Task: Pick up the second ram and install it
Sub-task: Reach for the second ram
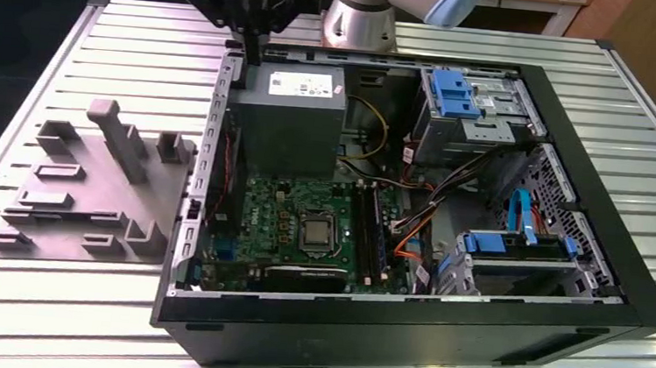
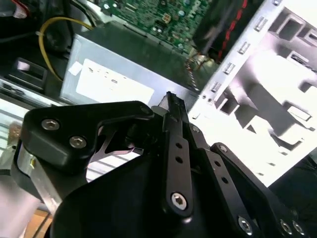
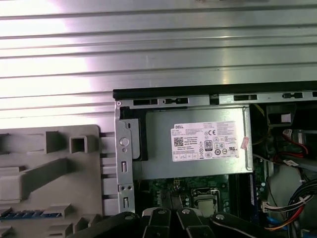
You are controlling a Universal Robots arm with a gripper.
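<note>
A long blue stick, the second ram (image 3: 27, 214), lies in a slot of the grey fixture (image 3: 59, 168) beside the computer case. My gripper (image 1: 250, 52) hangs above the case's far rim, over the grey power supply (image 1: 291, 111), well away from the ram. Its fingers are shut together and hold nothing. In the second wrist view the gripper (image 2: 171, 100) points down past the power supply's white label (image 2: 114, 84). The green motherboard (image 1: 301, 226) lies in the case, with dark memory slots (image 1: 373, 231) beside the processor (image 1: 320, 232).
The open black case (image 1: 603, 258) takes up the middle of the slatted metal table (image 1: 103, 61). Blue drive brackets (image 1: 453, 93) and loose cables (image 1: 412, 226) fill the case on the exterior view's right. The grey fixture (image 1: 81, 191) has raised posts.
</note>
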